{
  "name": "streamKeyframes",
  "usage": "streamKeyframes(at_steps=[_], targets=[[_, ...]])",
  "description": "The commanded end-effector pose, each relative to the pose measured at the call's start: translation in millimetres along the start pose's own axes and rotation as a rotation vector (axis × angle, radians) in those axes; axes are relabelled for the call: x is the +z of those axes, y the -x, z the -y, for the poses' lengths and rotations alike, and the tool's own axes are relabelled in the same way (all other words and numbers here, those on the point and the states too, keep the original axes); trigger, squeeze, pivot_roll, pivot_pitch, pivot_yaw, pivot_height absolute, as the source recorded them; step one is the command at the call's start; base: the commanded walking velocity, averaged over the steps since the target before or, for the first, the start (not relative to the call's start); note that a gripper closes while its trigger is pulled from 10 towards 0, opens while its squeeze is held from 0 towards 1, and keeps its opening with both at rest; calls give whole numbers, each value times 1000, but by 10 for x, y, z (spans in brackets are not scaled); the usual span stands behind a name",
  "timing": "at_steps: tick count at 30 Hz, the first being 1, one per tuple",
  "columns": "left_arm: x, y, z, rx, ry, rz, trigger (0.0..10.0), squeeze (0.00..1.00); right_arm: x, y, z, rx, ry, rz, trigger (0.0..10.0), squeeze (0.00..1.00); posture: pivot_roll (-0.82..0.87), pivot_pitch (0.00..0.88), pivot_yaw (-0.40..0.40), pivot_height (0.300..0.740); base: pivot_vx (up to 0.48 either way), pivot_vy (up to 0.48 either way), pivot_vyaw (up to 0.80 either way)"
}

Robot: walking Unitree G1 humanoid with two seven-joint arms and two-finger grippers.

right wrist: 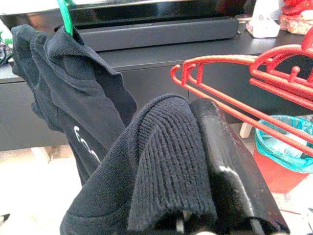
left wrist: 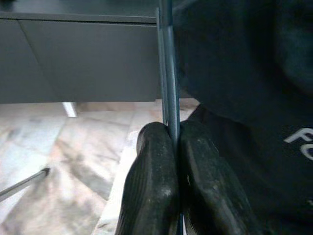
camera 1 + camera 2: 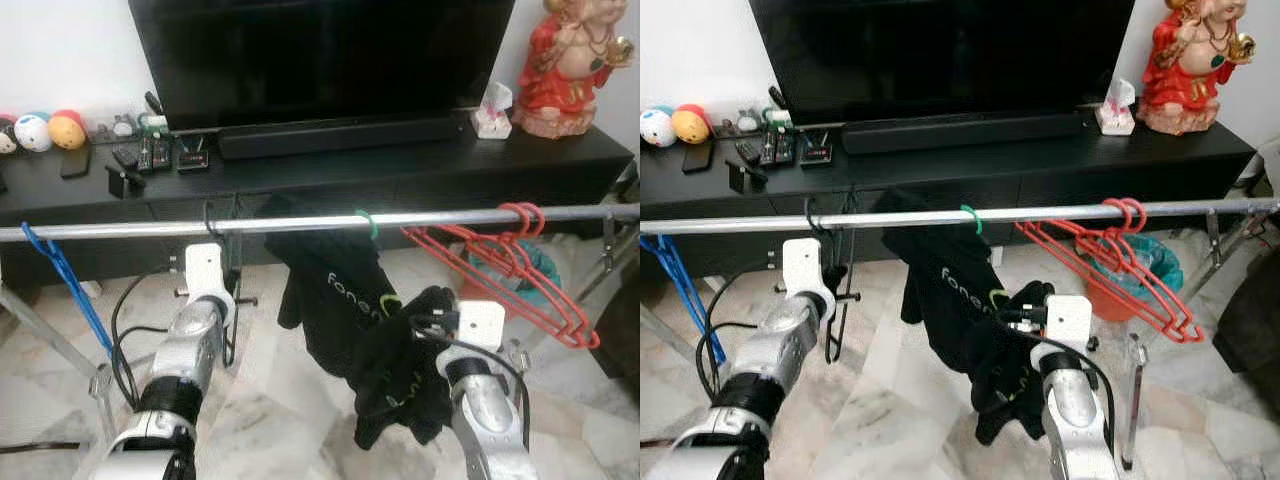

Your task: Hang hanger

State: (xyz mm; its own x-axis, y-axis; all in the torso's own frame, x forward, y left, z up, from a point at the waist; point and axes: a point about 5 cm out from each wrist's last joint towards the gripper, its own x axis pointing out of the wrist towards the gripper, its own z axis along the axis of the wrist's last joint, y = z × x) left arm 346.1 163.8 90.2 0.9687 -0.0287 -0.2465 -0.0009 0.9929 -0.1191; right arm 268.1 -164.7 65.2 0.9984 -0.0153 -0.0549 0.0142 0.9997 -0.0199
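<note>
A silver rail point(image 3: 300, 222) runs across in front of me. A thin black hanger point(image 2: 166, 73) hooks over the rail at the left, and my left gripper point(image 2: 174, 134) is shut on its wire just below the rail. A black garment point(image 3: 335, 290) with white lettering hangs from a green hanger point(image 3: 368, 222) at the rail's middle. My right gripper point(image 1: 195, 117) is shut on a fold of that garment's ribbed fabric, lifted toward me; the cloth covers one finger.
Several red hangers point(image 3: 500, 260) hang at the rail's right and a blue hanger point(image 3: 70, 285) at its left end. Behind stands a black TV stand point(image 3: 400, 165) with a TV, soundbar and statue point(image 3: 565, 65). An orange bin point(image 3: 1120, 285) sits on the marble floor.
</note>
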Motion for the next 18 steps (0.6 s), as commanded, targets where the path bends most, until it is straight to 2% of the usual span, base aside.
streamKeyframes(at_steps=[1,4,6,7,12,16,18], targets=[[142,32,3,-39,-33,87,10000,0,49,-24,-18,7,6,28,10000,0,44,0,32,740,0,0,0],[93,159,-48,-88,-141,109,10000,0,45,-22,-13,6,6,27,10000,0,49,0,30,740,0,0,0],[8,269,-110,-110,-180,102,10000,0,40,-21,-12,8,7,25,10000,0,52,0,28,740,0,0,0],[-86,372,-170,-117,-201,88,10000,0,36,-22,-12,10,7,24,10000,0,55,0,26,740,0,0,0],[-275,553,-227,-139,-252,48,10000,0,39,-31,7,14,14,23,10000,0,58,0,14,740,0,0,0],[-329,637,-204,-151,-253,44,10000,0,71,-56,38,15,23,28,10000,0,58,0,3,740,0,0,0],[-334,646,-185,-150,-250,45,10000,0,84,-70,54,14,27,31,10000,0,57,0,-2,740,-292,0,0]])
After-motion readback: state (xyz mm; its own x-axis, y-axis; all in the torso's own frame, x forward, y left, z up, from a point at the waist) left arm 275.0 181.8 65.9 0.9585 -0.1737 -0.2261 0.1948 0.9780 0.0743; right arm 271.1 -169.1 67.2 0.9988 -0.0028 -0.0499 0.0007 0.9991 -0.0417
